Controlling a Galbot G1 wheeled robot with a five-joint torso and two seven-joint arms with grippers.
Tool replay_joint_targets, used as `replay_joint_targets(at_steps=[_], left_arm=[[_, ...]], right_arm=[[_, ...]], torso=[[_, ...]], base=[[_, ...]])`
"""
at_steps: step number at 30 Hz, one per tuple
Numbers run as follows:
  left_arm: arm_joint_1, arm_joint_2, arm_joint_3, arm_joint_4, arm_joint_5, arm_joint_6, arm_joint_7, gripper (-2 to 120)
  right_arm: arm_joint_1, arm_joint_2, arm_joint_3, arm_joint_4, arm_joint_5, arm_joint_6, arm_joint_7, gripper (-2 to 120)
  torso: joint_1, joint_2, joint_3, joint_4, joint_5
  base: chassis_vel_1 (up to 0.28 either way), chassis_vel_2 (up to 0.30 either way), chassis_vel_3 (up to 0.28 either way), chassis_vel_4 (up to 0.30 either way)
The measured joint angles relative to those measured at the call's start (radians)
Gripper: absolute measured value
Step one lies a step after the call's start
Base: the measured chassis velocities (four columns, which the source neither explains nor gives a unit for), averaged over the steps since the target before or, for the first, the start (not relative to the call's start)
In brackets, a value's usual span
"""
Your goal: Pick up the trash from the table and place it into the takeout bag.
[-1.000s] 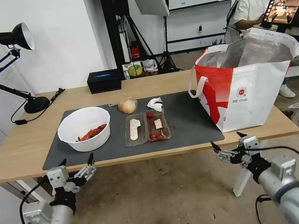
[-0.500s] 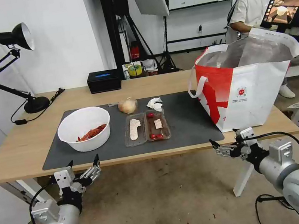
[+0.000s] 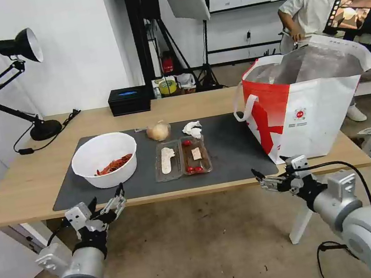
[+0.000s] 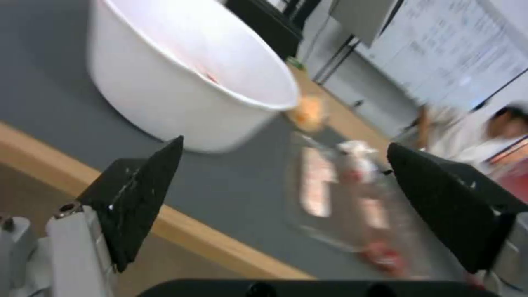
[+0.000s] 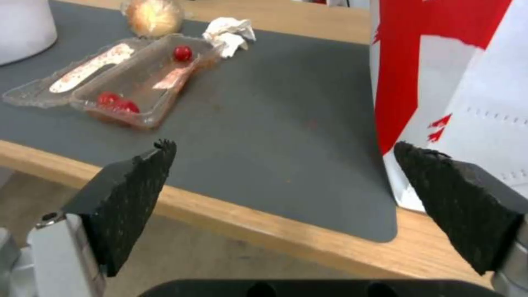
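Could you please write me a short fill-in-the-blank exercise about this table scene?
1. The white bowl holds ____ scraps.
2. The clamshell tray lies on the dark grey ____.
3. The takeout bag stands at the table's ____ end.
4. The left end effector and right end effector both have their fingers ____.

Missing words: red; mat; right; open

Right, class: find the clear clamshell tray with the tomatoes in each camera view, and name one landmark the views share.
Head view: clamshell tray lies mid-mat, between the white bowl and the takeout bag.
Left wrist view: the tray lies blurred to the right of the bowl, between the open left gripper fingers.
Right wrist view: the tray lies beyond the open right gripper, away from the bag.
Shared landmark: the crumpled tissue next to the tray.
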State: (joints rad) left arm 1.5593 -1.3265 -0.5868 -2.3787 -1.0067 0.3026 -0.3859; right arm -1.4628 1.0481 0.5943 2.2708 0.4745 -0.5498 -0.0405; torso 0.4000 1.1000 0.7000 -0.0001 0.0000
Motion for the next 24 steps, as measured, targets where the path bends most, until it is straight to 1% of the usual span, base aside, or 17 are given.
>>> replay_joint_targets(at_steps=[2, 3, 6, 10, 12, 14, 17, 18, 21, 22, 24], left_arm=[[-0.026, -0.001, 0.024, -0.011, -0.131, -0.006, -0.051, 100], [-0.026, -0.001, 0.024, -0.011, -0.131, -0.006, -0.051, 100], [-0.045, -0.001, 0.048, -0.015, -0.22, -0.013, -0.081, 100], [-0.052, -0.002, 0.053, -0.015, -0.253, -0.017, -0.092, 100], [-0.067, -0.001, 0.068, -0.005, -0.283, -0.026, -0.099, 100], [-0.072, 0.0, 0.077, 0.001, -0.29, -0.029, -0.099, 100], [-0.103, 0.009, 0.13, 0.026, -0.314, -0.049, -0.101, 100], [-0.103, 0.009, 0.13, 0.026, -0.314, -0.049, -0.101, 100], [-0.166, 0.021, 0.215, 0.077, -0.33, -0.084, -0.101, 100], [-0.166, 0.021, 0.215, 0.077, -0.33, -0.084, -0.101, 100], [-0.202, 0.021, 0.259, 0.107, -0.333, -0.096, -0.114, 100]], right_arm=[[0.001, 0.0, -0.004, -0.001, -0.001, 0.0, 0.001, 100], [0.001, 0.0, -0.004, -0.001, -0.001, 0.0, 0.001, 100], [0.005, -0.003, -0.006, -0.001, -0.002, 0.0, 0.002, 100], [0.006, -0.003, -0.006, -0.001, -0.002, 0.0, 0.002, 100], [0.006, -0.003, -0.008, -0.003, -0.003, 0.0, 0.003, 100], [0.006, -0.003, -0.009, -0.004, -0.003, 0.0, 0.004, 100], [0.006, -0.003, -0.012, -0.004, -0.004, 0.0, 0.005, 100], [0.006, -0.003, -0.012, -0.004, -0.004, 0.0, 0.005, 100], [0.001, -0.004, -0.012, -0.004, -0.005, 0.0, 0.005, 100], [0.001, -0.004, -0.012, -0.004, -0.005, 0.0, 0.005, 100], [-0.003, -0.007, -0.009, -0.003, -0.005, 0.0, 0.006, 100]], torso=[[0.0, 0.0, 0.0, 0.0, 0.0], [0.0, 0.0, 0.0, 0.0, 0.0], [0.0, 0.0, 0.0, 0.0, 0.0], [0.0, 0.0, 0.0, 0.0001, 0.0], [0.0, 0.0, 0.0, 0.0002, 0.0], [0.0, 0.0, 0.0, 0.0001, 0.0], [0.0, 0.0, 0.0, 0.0002, 0.0], [0.0, 0.0, 0.0, 0.0002, 0.0], [0.0, 0.0, 0.0, 0.0001, 0.0], [0.0, 0.0, 0.0, 0.0001, 0.0], [0.0, 0.0, 0.0, 0.0001, 0.0]], base=[[0.0, 0.0, 0.0, 0.0], [0.0, 0.0, 0.0, 0.0], [0.0, 0.0, 0.0, 0.0], [0.0, 0.0, 0.0, 0.0], [0.0, 0.0, 0.0, 0.0], [0.0, 0.0, 0.0, 0.0], [0.0, 0.0, 0.0, 0.0], [0.0, 0.0, 0.0, 0.0], [0.0, 0.0, 0.0, 0.0], [0.0, 0.0, 0.0, 0.0], [0.0, 0.0, 0.0, 0.0]])
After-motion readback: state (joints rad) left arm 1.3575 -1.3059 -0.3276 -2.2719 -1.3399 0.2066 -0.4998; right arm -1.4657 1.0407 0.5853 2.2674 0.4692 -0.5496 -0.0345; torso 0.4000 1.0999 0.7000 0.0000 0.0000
